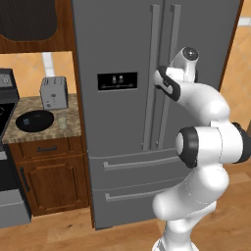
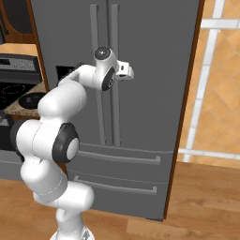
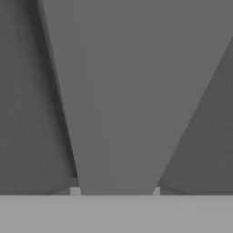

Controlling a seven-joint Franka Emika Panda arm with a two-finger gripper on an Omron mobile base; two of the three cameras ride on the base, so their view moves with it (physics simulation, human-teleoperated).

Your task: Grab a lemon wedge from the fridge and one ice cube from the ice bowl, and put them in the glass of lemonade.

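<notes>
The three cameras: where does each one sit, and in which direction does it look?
Left base view: behind the arm, to its left, facing the fridge, the toaster and the ice bowl; arm at right.
Right base view: behind, to its right, facing the same fridge doors; arm at left.
Hand view: on the hand, close against a fridge handle.
Both base views share fridge and arm.

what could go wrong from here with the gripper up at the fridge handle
1. In the hand view the handle sits between the gripper tips, seen very close, so whether the hold is firm cannot be told; it may slip when pulled.
2. The fridge has two handles side by side; the gripper might catch the neighbouring one.
3. The arm's elbow is folded in front of the doors, so a swinging door may hit it.
</notes>
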